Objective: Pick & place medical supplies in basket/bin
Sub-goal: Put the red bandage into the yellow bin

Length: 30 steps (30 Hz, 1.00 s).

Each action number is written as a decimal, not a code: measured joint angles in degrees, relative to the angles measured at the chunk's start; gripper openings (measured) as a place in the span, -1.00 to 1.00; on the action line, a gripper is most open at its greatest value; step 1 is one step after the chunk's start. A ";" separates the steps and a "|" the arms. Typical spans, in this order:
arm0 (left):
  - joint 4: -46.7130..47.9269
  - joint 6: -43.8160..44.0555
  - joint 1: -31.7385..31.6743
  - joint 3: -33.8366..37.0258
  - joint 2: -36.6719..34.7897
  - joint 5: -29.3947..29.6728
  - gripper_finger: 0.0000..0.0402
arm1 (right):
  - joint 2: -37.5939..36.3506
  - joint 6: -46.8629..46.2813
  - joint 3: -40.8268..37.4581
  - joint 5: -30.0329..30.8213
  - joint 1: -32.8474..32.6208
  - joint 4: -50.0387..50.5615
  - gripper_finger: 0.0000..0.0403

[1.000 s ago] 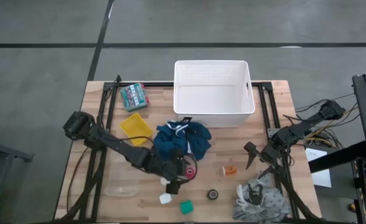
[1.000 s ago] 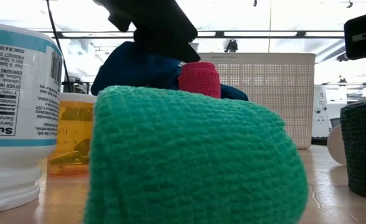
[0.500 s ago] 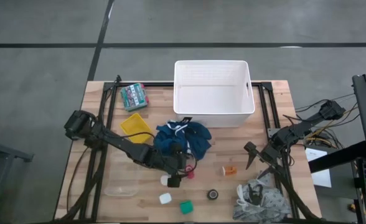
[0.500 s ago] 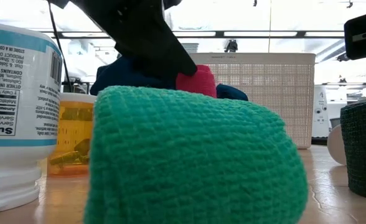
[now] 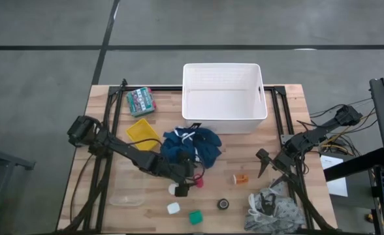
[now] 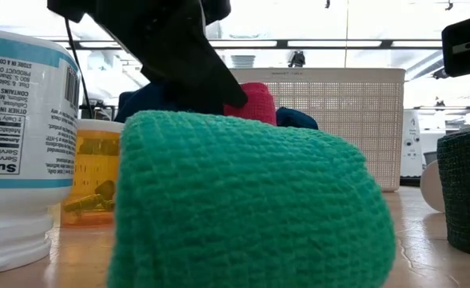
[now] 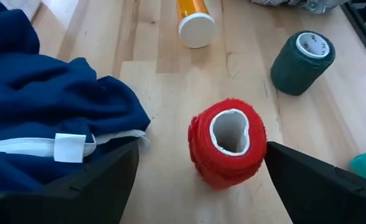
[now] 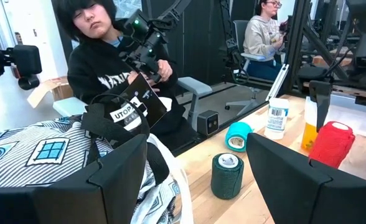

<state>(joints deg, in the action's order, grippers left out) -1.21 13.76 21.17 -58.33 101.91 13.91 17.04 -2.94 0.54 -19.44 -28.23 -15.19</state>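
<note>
Beside the white tub (image 5: 224,124), the dark blue garment (image 5: 192,147) lies just by the left gripper (image 7: 198,171), whose fingers stand spread wide either side of the upright red tape roll (image 7: 227,143) without touching it, while the right gripper (image 5: 265,167) waits spread, empty, near the orange pill bottle (image 5: 241,177).

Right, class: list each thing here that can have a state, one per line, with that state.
left gripper: open, jaws either side of the red tape roll
red tape roll: standing on end
right gripper: open, waiting at the table's right
orange pill bottle: capped, on its side
white tub: empty
blue garment: crumpled
</note>
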 joint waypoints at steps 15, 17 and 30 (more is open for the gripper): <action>-2.94 -0.24 0.02 0.56 0.00 -1.99 0.76 | 0.00 0.01 -0.01 -0.02 0.01 0.00 0.35; -2.92 -0.26 0.02 0.56 0.00 -2.20 0.75 | 0.00 0.00 0.00 -0.01 0.02 0.01 0.35; -2.67 -0.42 0.00 0.56 0.00 -2.87 0.41 | 0.00 0.00 0.00 -0.01 0.02 0.01 0.35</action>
<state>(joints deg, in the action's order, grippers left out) -3.88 13.34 21.17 -57.78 101.91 11.05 17.04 -2.94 0.54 -19.45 -28.21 -15.18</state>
